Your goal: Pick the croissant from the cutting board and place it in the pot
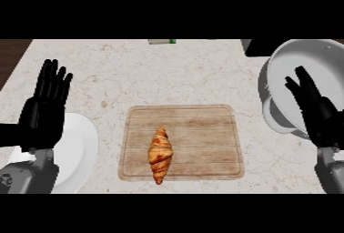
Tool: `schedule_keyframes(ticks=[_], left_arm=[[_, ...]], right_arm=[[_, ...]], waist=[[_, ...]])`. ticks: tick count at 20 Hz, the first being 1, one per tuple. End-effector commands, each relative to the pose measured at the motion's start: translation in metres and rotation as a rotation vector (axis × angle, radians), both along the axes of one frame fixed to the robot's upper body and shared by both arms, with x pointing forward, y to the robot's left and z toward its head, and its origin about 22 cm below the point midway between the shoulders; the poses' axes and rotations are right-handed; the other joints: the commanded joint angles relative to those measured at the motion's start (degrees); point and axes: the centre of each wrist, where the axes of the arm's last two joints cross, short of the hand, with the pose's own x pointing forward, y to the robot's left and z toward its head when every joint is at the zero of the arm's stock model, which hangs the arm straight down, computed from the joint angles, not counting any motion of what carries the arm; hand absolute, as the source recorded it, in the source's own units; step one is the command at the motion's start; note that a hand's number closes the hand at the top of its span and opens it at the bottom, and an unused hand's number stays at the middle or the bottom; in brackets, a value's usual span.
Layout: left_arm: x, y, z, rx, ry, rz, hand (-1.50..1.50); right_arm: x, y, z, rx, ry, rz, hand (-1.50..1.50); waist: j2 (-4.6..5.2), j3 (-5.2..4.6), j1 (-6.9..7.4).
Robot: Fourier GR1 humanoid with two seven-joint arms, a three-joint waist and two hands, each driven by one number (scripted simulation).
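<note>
the croissant [160, 155] lies on the cutting board [201, 123]; the left robot hand [43, 109] and the right robot hand [316, 109], in front of the pot [282, 59], are both open.

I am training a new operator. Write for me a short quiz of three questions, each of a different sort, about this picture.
1. True or false: the croissant lies on the cutting board.
2. Which thing shows partly under the left hand? A) white plate B) pot C) cutting board
3. Fill in: the right hand shows in front of the ____.

Key: 1 true; 2 A; 3 pot.
</note>
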Motion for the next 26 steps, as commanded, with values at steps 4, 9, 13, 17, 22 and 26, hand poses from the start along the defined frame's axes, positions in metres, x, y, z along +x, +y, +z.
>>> schedule_keyframes(ticks=[4, 9, 13, 17, 22, 26], left_arm=[[0.012, -0.016, 0.011, 0.083, -0.045, -0.081, 0.0], [0.018, -0.021, 0.007, 0.092, -0.002, -0.12, 0.0], [0.028, -0.018, 0.013, 0.116, -0.008, -0.116, 0.0], [0.035, -0.002, 0.024, 0.111, -0.007, -0.061, 0.0], [0.024, -0.001, 0.005, 0.088, 0.035, -0.045, 0.0], [0.033, -0.002, -0.001, 0.12, 0.015, -0.05, 0.0]], right_arm=[[0.034, 0.09, 0.062, -0.078, -0.05, 0.587, 1.5], [0.06, 0.096, 0.116, -0.651, -0.176, 0.628, -1.5], [0.07, 0.123, 0.107, -0.692, -0.235, 0.982, -1.5], [0.082, 0.139, 0.11, -0.754, -0.291, 1.133, -1.5], [0.07, 0.179, 0.123, -1.023, -0.209, 1.194, -1.5], [0.062, 0.225, 0.142, -1.195, -0.122, 1.285, -1.5]], waist=[[1.17, -1.03, 7.02], [1.33, -1.15, 6.36], [1.51, -0.89, 5.38], [0.83, -0.9, 3.35], [0.2, -0.97, 2.17], [0.25, -1.03, 1.72]])
